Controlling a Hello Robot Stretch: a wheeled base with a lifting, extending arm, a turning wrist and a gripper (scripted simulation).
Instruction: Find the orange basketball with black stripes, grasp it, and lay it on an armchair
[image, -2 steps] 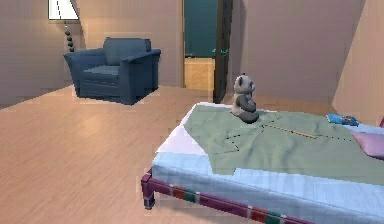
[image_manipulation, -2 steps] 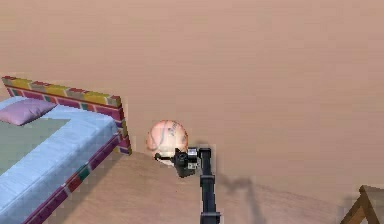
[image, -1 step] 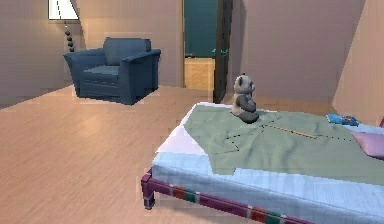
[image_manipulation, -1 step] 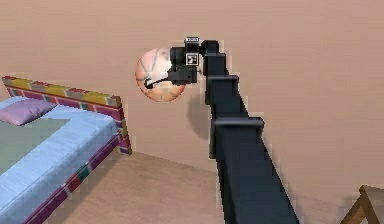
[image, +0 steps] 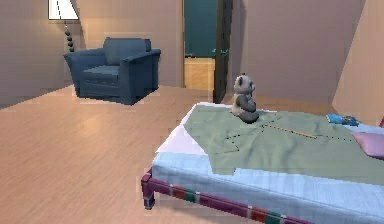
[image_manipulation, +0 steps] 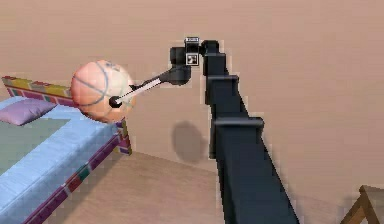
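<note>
Leftmost in the forward view, a floor lamp (image: 65, 18) with a white shade stands in the corner against the wall. Just beside it, to the right, is a blue armchair (image: 112, 68) on the wooden floor (image: 70, 150), its seat bare. Farther right, a doorway (image: 205, 42) opens in the back wall. The lower right is taken by a bed (image: 200, 185) under a green blanket (image: 285, 140). A grey-and-white soft toy (image: 244, 100) sits upright on the blanket near the bed's far edge, a small blue object (image: 345, 119) lies farther right, and a pink pillow (image: 372, 143) shows at the right edge.

In the arm side view, a purple pillow (image_manipulation: 25, 110) lies at the left on the bed's blue sheet (image_manipulation: 55, 165). Up and to the right, the basketball (image_manipulation: 98, 88), pale orange with dark stripes, hangs at the far end of the jaws. It is seen against the wall (image_manipulation: 300, 60), above the bed's corner and clear of bed and floor, so the jaws hold it. Two thin fingers (image_manipulation: 150, 87) run from the ball to the dark jaw body, and how the jaws themselves are set cannot be told. Two white squares (image_manipulation: 190, 52) with black marks stand at the arm's far end. The arm (image_manipulation: 240, 150), a dark square bar, descends to the bottom edge. A wooden corner (image_manipulation: 366, 205) shows at the lower right.
</note>
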